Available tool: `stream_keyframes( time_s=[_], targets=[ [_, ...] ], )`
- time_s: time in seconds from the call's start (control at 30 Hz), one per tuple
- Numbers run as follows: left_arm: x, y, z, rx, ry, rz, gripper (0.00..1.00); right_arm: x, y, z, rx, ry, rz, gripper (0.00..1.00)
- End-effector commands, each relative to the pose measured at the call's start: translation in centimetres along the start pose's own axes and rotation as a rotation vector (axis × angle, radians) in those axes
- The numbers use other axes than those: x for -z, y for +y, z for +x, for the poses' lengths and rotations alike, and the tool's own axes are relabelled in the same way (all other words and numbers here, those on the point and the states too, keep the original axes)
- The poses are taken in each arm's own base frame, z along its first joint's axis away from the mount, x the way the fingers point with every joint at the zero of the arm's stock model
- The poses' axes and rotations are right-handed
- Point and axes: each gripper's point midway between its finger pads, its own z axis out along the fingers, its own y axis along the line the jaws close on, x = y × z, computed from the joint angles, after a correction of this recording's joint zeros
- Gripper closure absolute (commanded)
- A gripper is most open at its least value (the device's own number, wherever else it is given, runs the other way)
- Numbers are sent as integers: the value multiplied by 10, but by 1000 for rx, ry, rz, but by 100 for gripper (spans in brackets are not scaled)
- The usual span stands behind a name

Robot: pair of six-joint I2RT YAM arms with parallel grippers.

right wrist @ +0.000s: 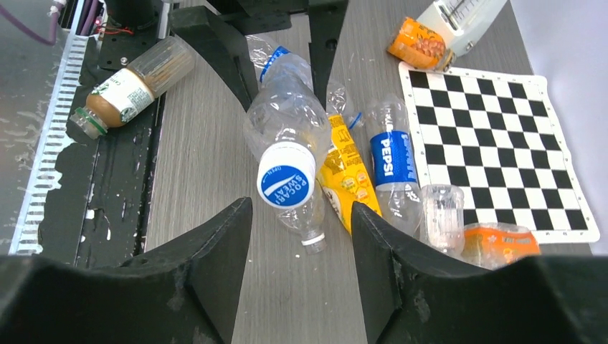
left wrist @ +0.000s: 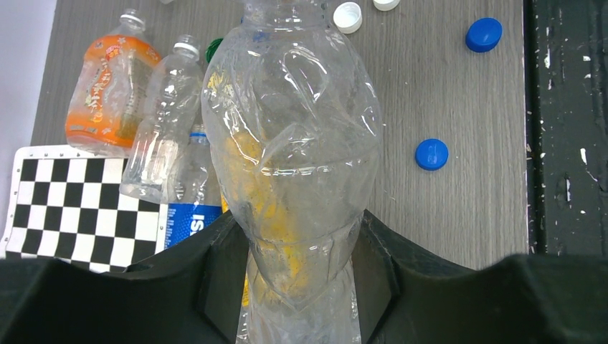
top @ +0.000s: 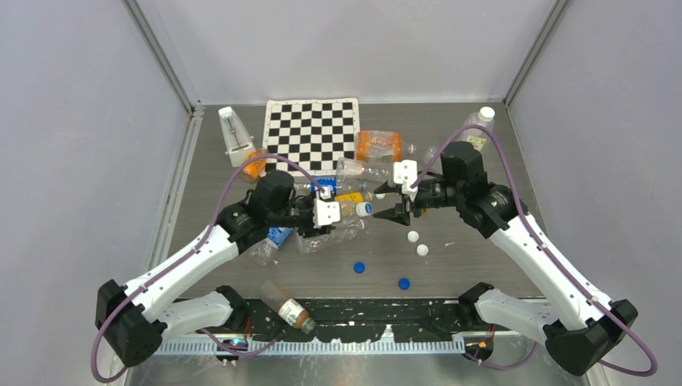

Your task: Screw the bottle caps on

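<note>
Right wrist view: we see 1 blue-and-white cap (right wrist: 287, 180) seated on the clear bottle (right wrist: 283, 115), facing our right fingers (right wrist: 215, 251), which stand apart just short of it. Our left fingers (left wrist: 215, 279) clamp that bottle, its long axis running away from them. We judge 4 loose caps (top: 359, 267) on the worktop (top: 322, 265) remain.

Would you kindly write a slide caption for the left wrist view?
Left jaws clamp a crumpled clear bottle, two blue caps loose on the table beyond.
</note>
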Motion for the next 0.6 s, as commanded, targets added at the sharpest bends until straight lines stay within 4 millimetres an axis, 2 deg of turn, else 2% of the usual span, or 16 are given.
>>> stream_keyframes(
  time_s=[0.0, 0.4, 0.57],
  targets=[
    [3, 6, -24, -27, -62, 7, 100, -4, -4, -31, 136, -83, -31, 42],
    [2, 5, -24, -22, -63, 14, 100, -16, 2, -22, 125, -31, -85, 45],
    [2, 6, -25, -25, -69, 12, 100, -18, 3, -10, 104, 11, -87, 52]
  ],
)
